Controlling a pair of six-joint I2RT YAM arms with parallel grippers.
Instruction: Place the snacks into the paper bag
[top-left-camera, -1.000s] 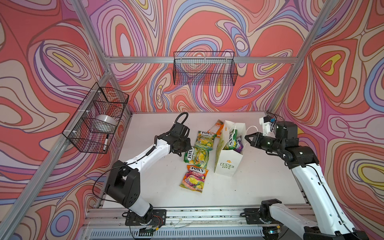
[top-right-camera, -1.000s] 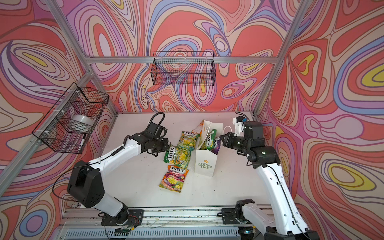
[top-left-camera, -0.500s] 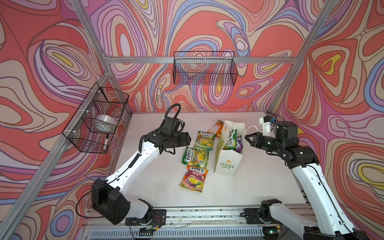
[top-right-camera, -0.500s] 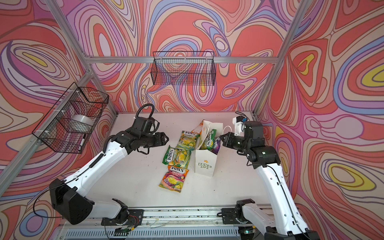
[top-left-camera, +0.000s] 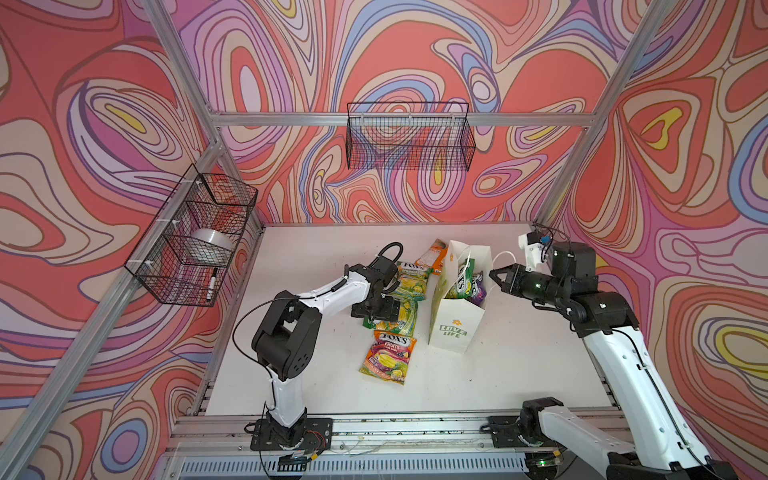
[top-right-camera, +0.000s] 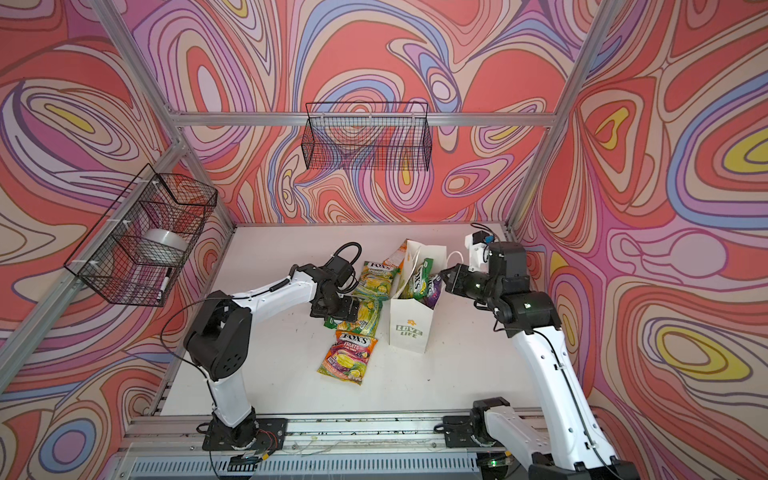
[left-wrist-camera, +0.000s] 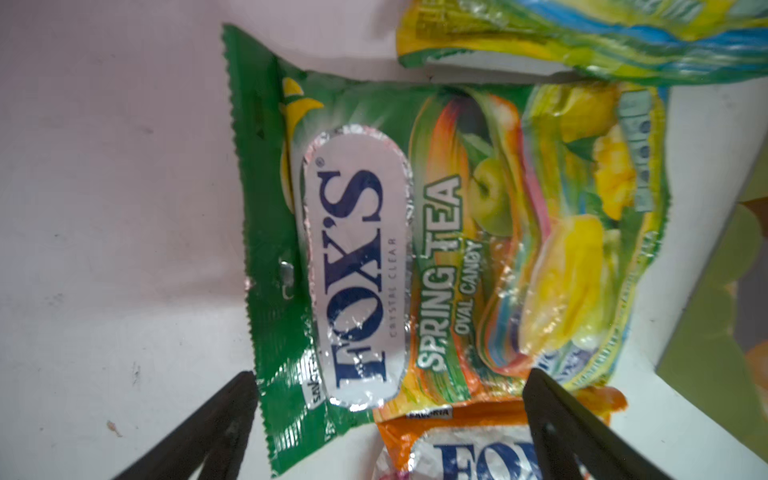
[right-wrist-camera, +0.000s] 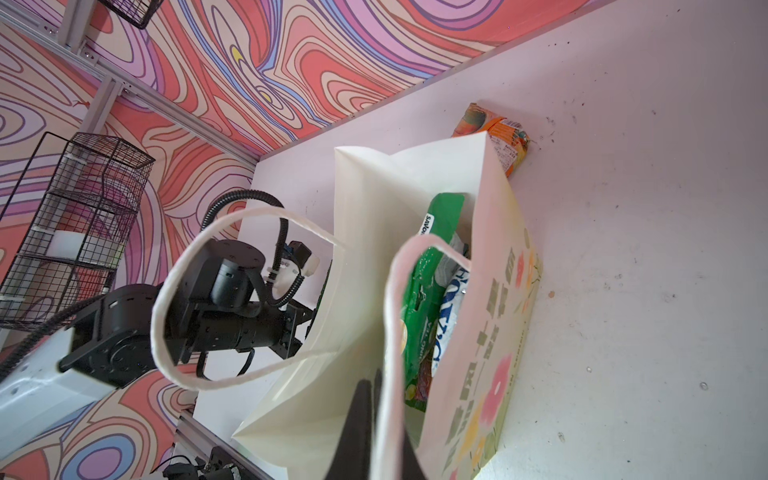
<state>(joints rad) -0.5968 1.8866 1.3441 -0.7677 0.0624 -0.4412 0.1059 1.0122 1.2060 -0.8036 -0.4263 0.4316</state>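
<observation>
Left gripper (top-left-camera: 380, 309) is hovering low over the Spring Tea packet (left-wrist-camera: 415, 249), jaws spread wide, nothing between them; in the left wrist view the fingertips (left-wrist-camera: 245, 386) are straddling the packet's end. That packet is lying flat mid-tabletop (top-left-camera: 311, 374), just left of the bag (top-left-camera: 455, 324). The Fruits packet (top-left-camera: 388, 353) is lying nearer the front edge, its top tucked against the Spring Tea packet. Another green-yellow packet (top-left-camera: 411, 280) is lying on the far side, and an orange packet (top-left-camera: 434, 259) is lying behind the bag toward the back edge. The bag is standing upright and open, with a green packet (top-left-camera: 463, 278) and a purple packet (top-left-camera: 478, 291) sticking out of it. Right gripper (top-left-camera: 494, 272) is sitting at the bag's right rim by the cord handle (right-wrist-camera: 232, 224), jaws together; whether it is pinching paper is unclear.
</observation>
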